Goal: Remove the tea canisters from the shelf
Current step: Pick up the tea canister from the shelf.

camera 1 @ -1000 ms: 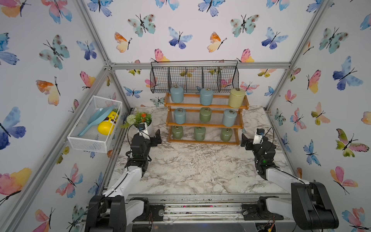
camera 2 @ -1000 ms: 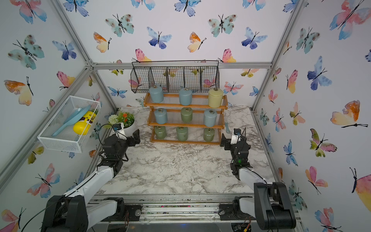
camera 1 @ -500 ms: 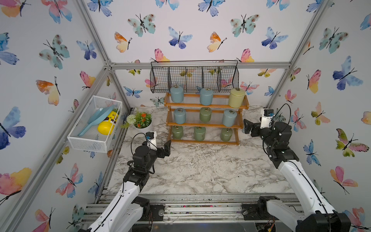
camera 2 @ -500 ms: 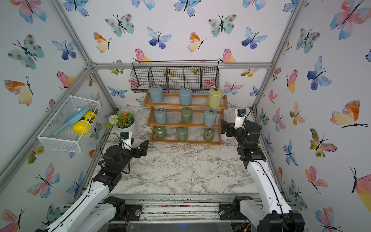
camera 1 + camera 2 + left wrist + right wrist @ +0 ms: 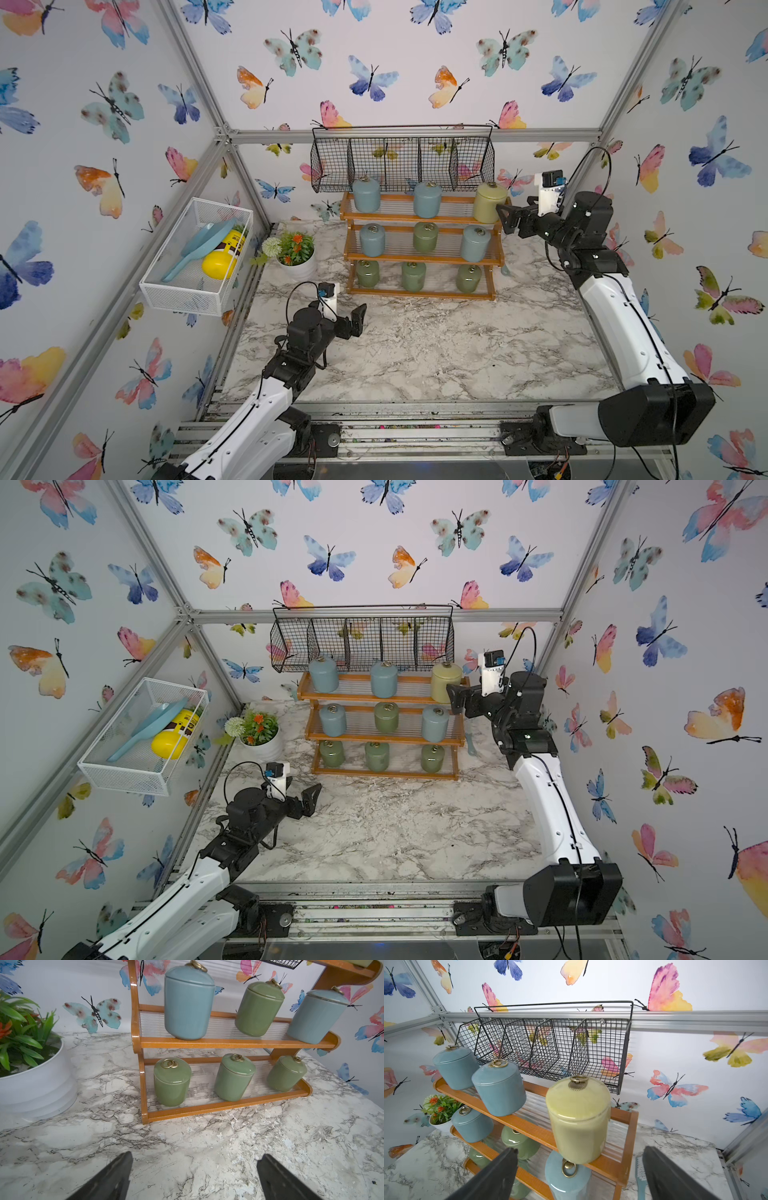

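The right arm has reached up since a second ago. The right gripper (image 5: 506,220), jaws wide and empty, is now just beside the yellow canister (image 5: 489,203) on the shelf's (image 5: 419,295) top tier. The left gripper (image 5: 356,321), equally spread, faces the bottom tier. All nine canisters (image 5: 425,237) stand upright, rings up.

The three-tier orange-brown wooden shelf (image 5: 419,294) is faced from high and far in both top views and shared, much nearer, by both wrist views.
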`<state>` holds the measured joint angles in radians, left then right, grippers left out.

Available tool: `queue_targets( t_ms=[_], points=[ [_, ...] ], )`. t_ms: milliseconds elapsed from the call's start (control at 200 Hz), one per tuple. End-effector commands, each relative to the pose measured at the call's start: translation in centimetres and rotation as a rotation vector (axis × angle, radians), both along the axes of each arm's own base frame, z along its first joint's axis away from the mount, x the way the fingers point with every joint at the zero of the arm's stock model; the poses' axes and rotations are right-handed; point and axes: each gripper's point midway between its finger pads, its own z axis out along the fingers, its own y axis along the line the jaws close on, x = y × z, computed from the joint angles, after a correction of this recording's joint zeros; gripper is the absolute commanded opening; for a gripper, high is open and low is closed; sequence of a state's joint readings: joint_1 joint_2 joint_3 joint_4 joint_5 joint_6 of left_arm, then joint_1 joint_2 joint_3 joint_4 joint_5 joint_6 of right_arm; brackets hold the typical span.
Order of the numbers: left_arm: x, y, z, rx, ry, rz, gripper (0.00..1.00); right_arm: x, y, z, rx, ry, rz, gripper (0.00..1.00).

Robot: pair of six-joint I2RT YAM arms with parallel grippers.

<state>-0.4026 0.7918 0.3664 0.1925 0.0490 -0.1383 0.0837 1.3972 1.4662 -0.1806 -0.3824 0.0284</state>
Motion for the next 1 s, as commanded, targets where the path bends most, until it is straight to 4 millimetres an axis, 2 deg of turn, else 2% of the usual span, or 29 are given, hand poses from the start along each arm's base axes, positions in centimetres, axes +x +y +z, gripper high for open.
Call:
queue_targets(
  t_ms=[0,235,571,776,991],
  points=[
    [-0.4,-0.5,0.1,-0.009,-0.006,-0.025,0.98,0.2,0.6,0.4,-0.007,0.026,0.047,1.00],
    [-0.6,-0.9,-0.2,-0.027,-0.001,-0.040,0.98,1.8,1.4,0.5,0.017,0.052,0.079,1.00],
    [-0.8,-1.6,0.3,-0.052,-0.010,-0.063,0.98,4.5,3.2,-0.5,-0.005,0.098,0.107,1.00],
    [-0.8,-2.0,1.0,-0.064,-0.021,-0.078,0.98,5.4,3.8,-1.5,-0.029,0.126,0.105,1.00],
    [-0.9,-2.2,0.8,-0.074,-0.008,-0.085,0.98,6.2,4.7,-2.7,-0.049,0.152,0.112,1.00]
  ],
)
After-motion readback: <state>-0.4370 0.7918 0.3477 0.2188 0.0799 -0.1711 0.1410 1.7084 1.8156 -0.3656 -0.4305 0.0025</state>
